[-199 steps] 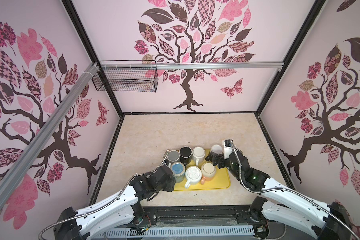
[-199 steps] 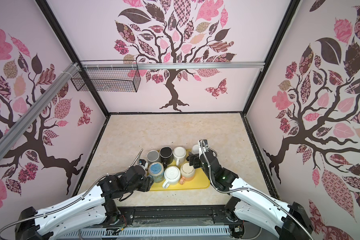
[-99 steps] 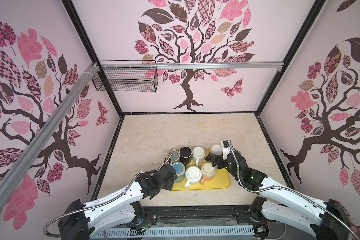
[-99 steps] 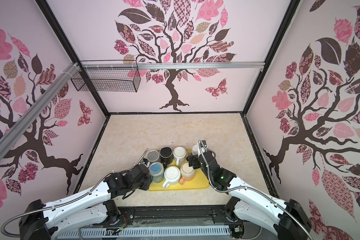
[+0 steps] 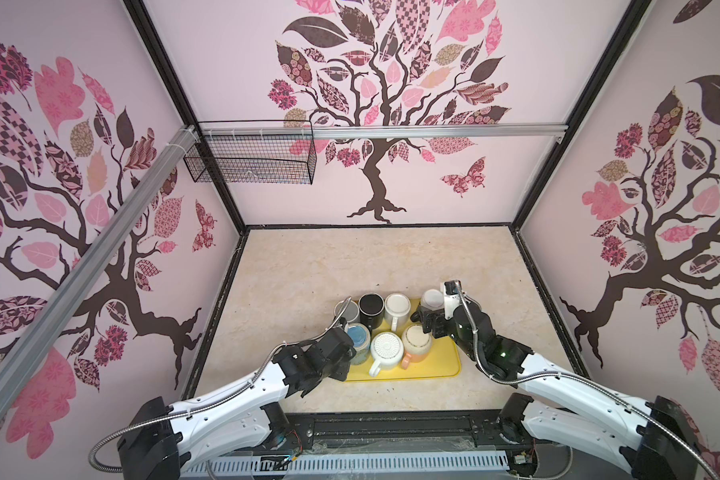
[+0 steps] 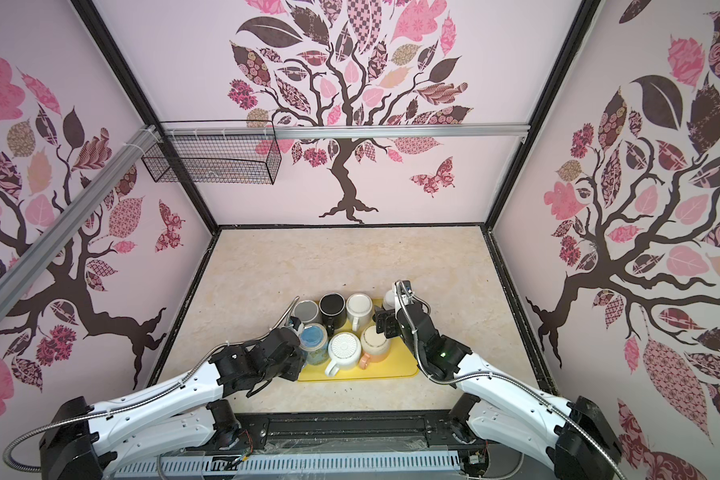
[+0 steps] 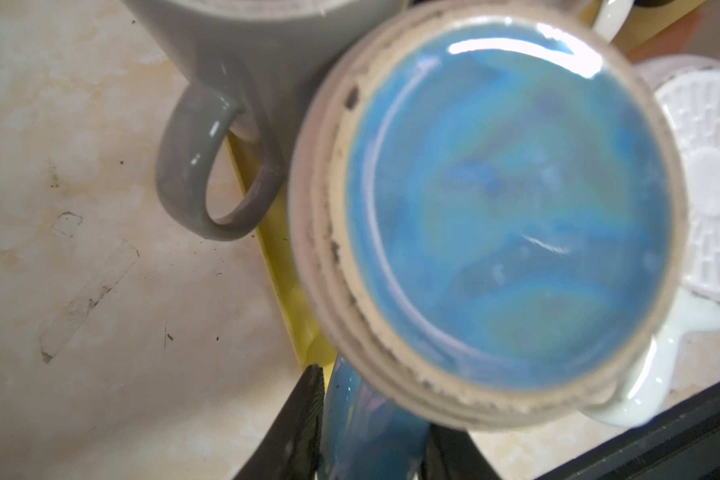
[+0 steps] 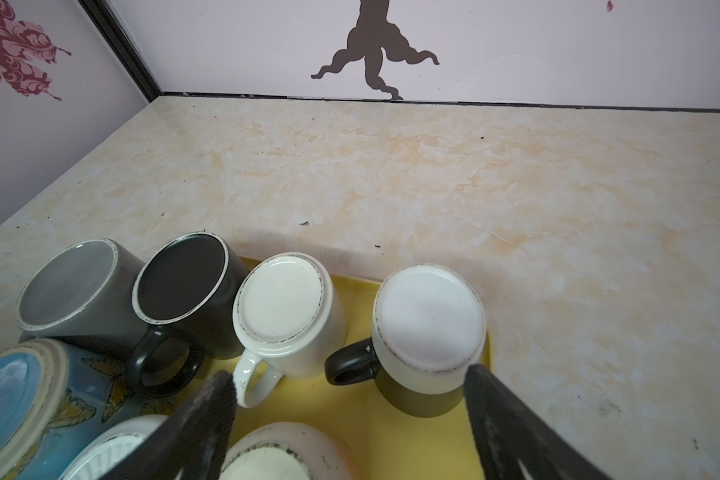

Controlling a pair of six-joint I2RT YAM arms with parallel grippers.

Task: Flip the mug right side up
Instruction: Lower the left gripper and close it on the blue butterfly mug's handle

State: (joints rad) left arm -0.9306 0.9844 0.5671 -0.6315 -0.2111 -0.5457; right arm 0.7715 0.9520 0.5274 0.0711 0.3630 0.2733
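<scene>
Seven inverted mugs [image 5: 386,347] on one yellow tray [image 5: 433,366]; right gripper [image 8: 348,374] wide; left gripper [image 7: 375,415] astride handle of blue mug [image 7: 508,208], grip unclear.

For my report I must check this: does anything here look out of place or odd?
All seven mugs on the yellow tray stand upside down, bases up. The gray mug sits at the tray's corner with its handle over the edge, above the table. Nothing looks spilled or broken.
</scene>
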